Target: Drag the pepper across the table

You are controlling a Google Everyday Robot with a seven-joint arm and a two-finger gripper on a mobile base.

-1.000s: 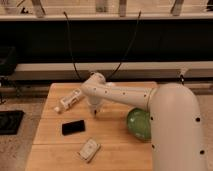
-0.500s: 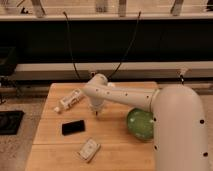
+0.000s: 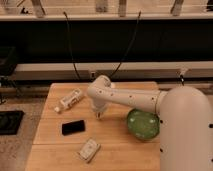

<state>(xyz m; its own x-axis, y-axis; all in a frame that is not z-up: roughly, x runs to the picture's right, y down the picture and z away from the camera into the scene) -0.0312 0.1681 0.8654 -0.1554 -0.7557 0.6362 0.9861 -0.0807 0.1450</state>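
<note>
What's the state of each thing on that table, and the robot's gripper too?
Gripper: pointing down, low over the table's middle.
Table: bare wood between items.
Black phone: lying flat, untouched.
White tube: lying on its side at the back left.
Green bowl: upright, beside the arm.
Small white object: flat, near the front edge.

Tabletop (image 3: 55,132): light wood, matt, plank seams visible. Arm (image 3: 135,100): smooth white plastic-looking shell, slight sheen. Hand (image 3: 99,115) at the arm's tip, low over mid-tabletop, same pale finish. Phone (image 3: 73,127): black, glossy. Bowl (image 3: 143,124): green, shiny. Tube (image 3: 70,100): white, smooth. Small white pack (image 3: 89,149): smooth, plastic-like.
</note>
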